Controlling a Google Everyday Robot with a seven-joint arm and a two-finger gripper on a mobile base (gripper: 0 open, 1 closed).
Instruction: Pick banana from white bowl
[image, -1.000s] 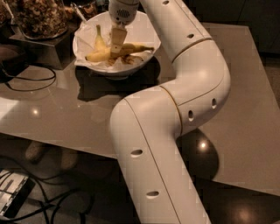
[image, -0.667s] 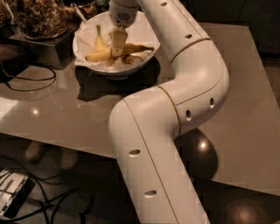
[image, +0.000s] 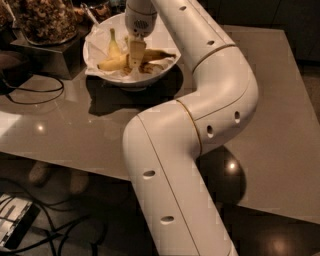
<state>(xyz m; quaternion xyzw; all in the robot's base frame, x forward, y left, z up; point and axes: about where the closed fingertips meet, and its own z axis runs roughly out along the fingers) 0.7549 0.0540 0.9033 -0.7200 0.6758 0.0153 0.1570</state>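
Lengthwise, the banana (image: 112, 63) lies left to right across the white bowl (image: 135, 81), its darker end pointing right. The bowl sits at the back of a glossy grey counter (image: 75, 120) in a dim room. The white arm (image: 215, 100) bends back over the counter, and its pincer (image: 135, 56) points down onto the banana's middle. Whether it grips cannot be told.

Arm (image: 220, 100) elbow-bent, stretched far forward, jaws pointing straight down.
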